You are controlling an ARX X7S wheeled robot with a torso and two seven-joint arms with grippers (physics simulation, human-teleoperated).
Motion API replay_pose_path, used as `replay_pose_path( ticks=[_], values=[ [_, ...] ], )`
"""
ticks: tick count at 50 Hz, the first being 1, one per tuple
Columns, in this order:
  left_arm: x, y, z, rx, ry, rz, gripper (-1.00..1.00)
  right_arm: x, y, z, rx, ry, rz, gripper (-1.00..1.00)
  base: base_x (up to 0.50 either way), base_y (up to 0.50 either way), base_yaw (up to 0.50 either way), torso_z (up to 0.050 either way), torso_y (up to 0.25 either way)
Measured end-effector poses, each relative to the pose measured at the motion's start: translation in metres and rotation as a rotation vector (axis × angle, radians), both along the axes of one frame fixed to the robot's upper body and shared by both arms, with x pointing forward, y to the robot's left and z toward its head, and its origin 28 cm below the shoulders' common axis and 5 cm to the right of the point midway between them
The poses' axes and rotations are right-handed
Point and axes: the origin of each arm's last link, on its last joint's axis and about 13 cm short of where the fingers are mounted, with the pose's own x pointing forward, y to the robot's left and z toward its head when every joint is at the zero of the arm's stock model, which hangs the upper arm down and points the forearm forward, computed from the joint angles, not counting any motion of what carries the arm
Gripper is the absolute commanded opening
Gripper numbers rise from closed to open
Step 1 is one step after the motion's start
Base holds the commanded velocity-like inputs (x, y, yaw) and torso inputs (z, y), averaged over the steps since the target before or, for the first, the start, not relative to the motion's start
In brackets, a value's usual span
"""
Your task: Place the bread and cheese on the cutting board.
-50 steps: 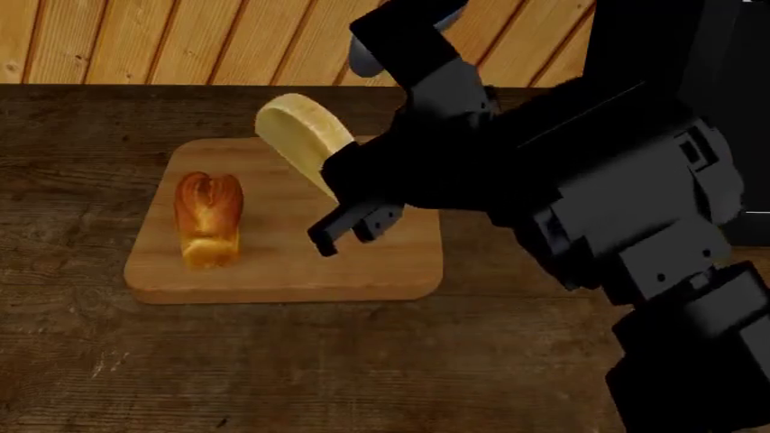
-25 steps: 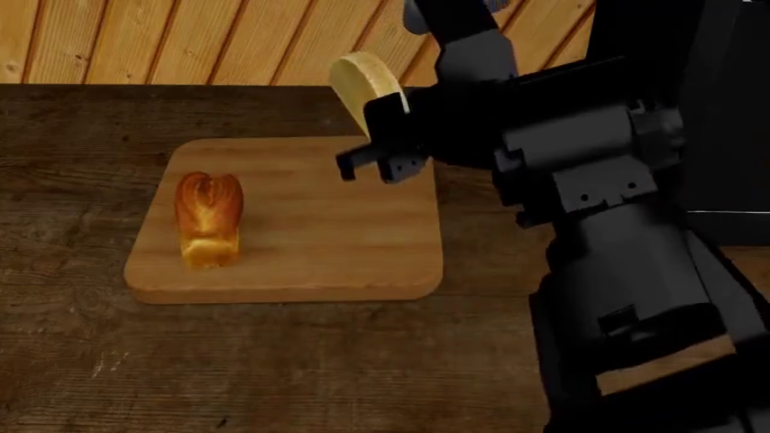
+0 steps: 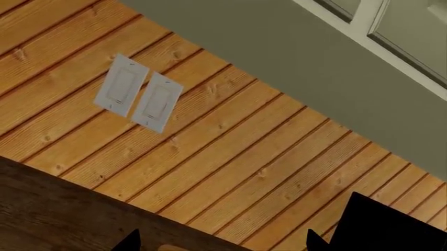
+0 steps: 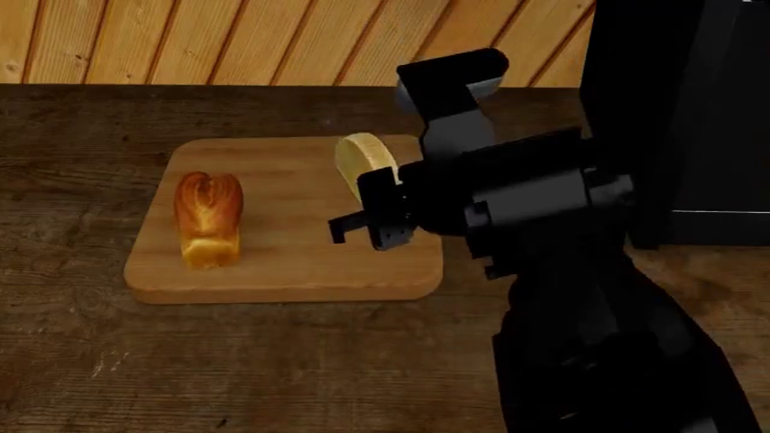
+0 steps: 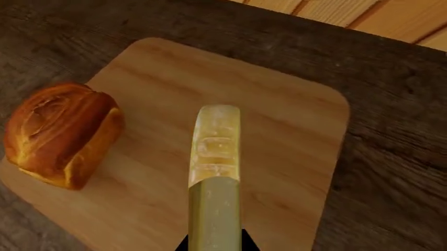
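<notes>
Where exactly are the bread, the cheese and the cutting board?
bread (image 4: 208, 219): head view, its glossy side.
cheese (image 5: 215, 157): right wrist view, on its narrow rind edge.
cutting board (image 4: 301, 257): head view, bare wood right of the loaf.

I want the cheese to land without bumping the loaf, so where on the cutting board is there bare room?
The cutting board is bare from the bread across to its far edge; the cheese, gripped by the right gripper, hangs over that open stretch. The only crowded part is the bread's end. The countertop in front of the board is also bare.
</notes>
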Motion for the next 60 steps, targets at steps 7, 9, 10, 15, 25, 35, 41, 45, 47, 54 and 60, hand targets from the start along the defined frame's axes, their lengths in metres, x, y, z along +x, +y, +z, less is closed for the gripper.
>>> replay_pose_path(
  ticks=[7, 9, 10, 15, 25, 35, 41, 45, 47, 54, 60],
  values=[
    [0.0, 0.0, -0.001, -0.002, 0.0, 0.0, 1.0, -0.002, 0.002, -0.01, 0.0, 0.036, 0.002, -1.0, 0.0, 0.0, 0.0, 0.0, 0.0],
    [0.0, 0.001, -0.001, -0.003, 0.0, 0.0, 1.0, -0.002, 0.003, -0.012, 0.0, 0.043, 0.003, -1.0, 0.0, 0.0, 0.0, 0.0, 0.0],
    [0.0, 0.001, -0.001, -0.003, 0.0, 0.0, 1.0, -0.003, 0.003, -0.012, 0.0, 0.046, 0.003, -1.0, 0.0, 0.0, 0.0, 0.0, 0.0],
    [0.0, 0.001, -0.001, -0.004, -0.001, 0.001, 1.0, -0.003, 0.003, -0.016, 0.0, 0.058, 0.003, -1.0, 0.0, 0.0, 0.0, 0.0, 0.0],
    [0.0, 0.002, -0.001, -0.006, -0.002, 0.001, 1.0, -0.004, 0.004, -0.021, 0.001, 0.07, 0.004, -1.0, 0.0, 0.0, 0.0, 0.0, 0.0],
    [0.0, 0.002, 0.0, -0.007, -0.002, 0.003, 1.0, -0.005, 0.005, -0.026, 0.001, 0.085, 0.006, -1.0, 0.0, 0.0, 0.0, 0.0, 0.0],
    [0.0, 0.002, -0.001, -0.007, -0.002, 0.003, 1.0, -0.006, 0.005, -0.028, -0.001, 0.091, 0.005, -1.0, 0.0, 0.0, 0.0, 0.0, 0.0],
    [0.0, 0.002, -0.001, -0.008, -0.002, 0.003, 1.0, -0.006, 0.005, -0.03, -0.004, 0.096, 0.004, -1.0, 0.0, 0.0, 0.0, 0.0, 0.003],
    [0.0, 0.002, -0.001, -0.008, -0.001, 0.003, 1.0, -0.006, 0.005, -0.03, -0.005, 0.097, 0.004, 1.0, 0.0, 0.0, 0.0, 0.0, 0.0],
    [0.0, 0.002, 0.0, -0.009, -0.002, 0.002, 1.0, -0.006, 0.005, -0.03, -0.01, 0.098, 0.004, 1.0, 0.0, 0.0, 0.0, 0.0, 0.0],
    [0.0, 0.002, -0.001, -0.009, -0.002, 0.002, 1.0, -0.006, 0.005, -0.031, -0.011, 0.097, 0.003, 1.0, 0.0, 0.0, 0.0, 0.0, 0.0]
  ],
)
